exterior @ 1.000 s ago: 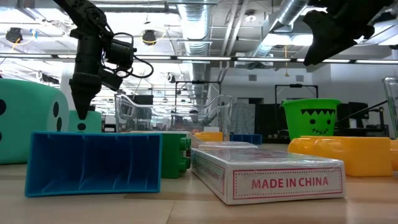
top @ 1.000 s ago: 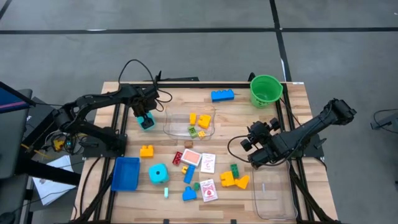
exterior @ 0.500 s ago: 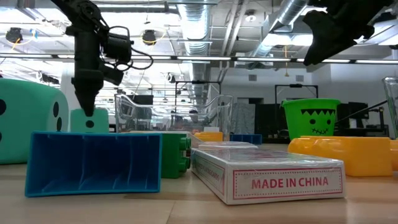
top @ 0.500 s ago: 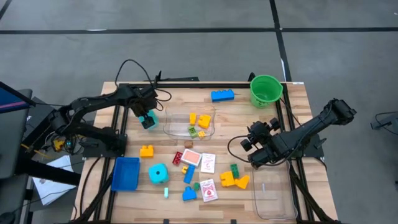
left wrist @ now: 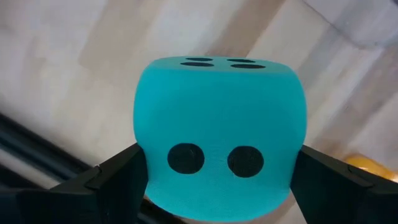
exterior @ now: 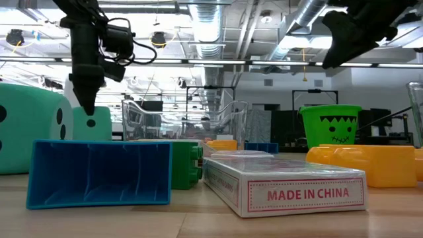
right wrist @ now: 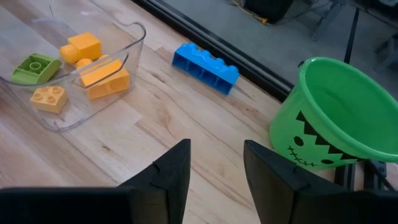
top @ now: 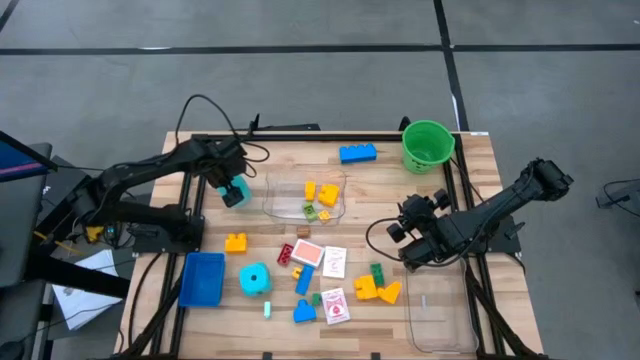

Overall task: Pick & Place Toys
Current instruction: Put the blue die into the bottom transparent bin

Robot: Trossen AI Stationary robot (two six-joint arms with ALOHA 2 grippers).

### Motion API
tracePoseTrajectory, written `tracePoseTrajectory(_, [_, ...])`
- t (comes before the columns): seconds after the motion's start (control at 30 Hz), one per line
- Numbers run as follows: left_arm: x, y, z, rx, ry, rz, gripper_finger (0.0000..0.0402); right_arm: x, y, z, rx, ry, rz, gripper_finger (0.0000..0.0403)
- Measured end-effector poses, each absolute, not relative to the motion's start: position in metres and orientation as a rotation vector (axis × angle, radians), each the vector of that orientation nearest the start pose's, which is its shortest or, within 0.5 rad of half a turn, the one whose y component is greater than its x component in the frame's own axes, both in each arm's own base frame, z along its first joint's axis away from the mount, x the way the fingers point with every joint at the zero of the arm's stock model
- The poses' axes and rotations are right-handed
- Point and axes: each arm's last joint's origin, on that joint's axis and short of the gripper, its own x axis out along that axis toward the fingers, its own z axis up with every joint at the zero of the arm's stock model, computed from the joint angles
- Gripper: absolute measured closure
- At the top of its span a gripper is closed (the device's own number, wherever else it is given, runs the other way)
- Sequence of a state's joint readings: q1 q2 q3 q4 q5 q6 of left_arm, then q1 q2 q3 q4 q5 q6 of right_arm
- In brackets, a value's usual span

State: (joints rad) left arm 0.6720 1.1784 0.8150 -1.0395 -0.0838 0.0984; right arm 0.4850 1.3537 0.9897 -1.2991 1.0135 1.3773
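Note:
A teal black-dotted die (top: 235, 190) (left wrist: 221, 140) sits between the fingers of my left gripper (top: 232, 184) (exterior: 86, 106), near the table's far left. My left gripper is shut on it, beside the clear tub (top: 305, 198). A second teal die (top: 255, 279) rests on the table near the front. Bricks and picture cards (top: 333, 262) lie scattered at the table's middle. My right gripper (right wrist: 216, 174) (top: 405, 228) hangs open above the table's right side, with nothing between its fingers. My left gripper pinches the die by two opposite side faces (left wrist: 144, 165) between its two fingers (left wrist: 115, 180). The fingers come from above, pointing down. The die is raised off the table with its two-dot face toward the wrist; a blue brick hides its underside in the low view.
The clear tub holds yellow, orange and green bricks. A blue brick (top: 357, 153) and a green bucket (top: 428, 146) stand at the far edge. A blue tray (top: 201, 279) lies at the front left, and another clear tub (top: 440, 315) at the front right.
My left gripper has risen, taking the teal die up with it. My right gripper has kept still.

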Motion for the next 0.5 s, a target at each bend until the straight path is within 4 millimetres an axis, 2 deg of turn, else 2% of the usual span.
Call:
tracePoseTrajectory(0.13, [0.14, 0.118, 0.229, -0.281, 1.379, 0.635, 0.0076, 0.194, 0.074, 0.248, 0.042, 0.649, -1.018, 0.0262])
tracePoseTrajectory(0.23, [0.14, 0.121, 0.242, -0.232, 1.326, 0.743, 0.0076, 0.194, 0.074, 0.248, 0.037, 0.649, -1.017, 0.0262])
tracePoseTrajectory(0.5, [0.149, 0.129, 0.287, -0.168, 0.96, 0.877, 0.0076, 0.194, 0.074, 0.248, -0.007, 0.666, -1.003, 0.0262])
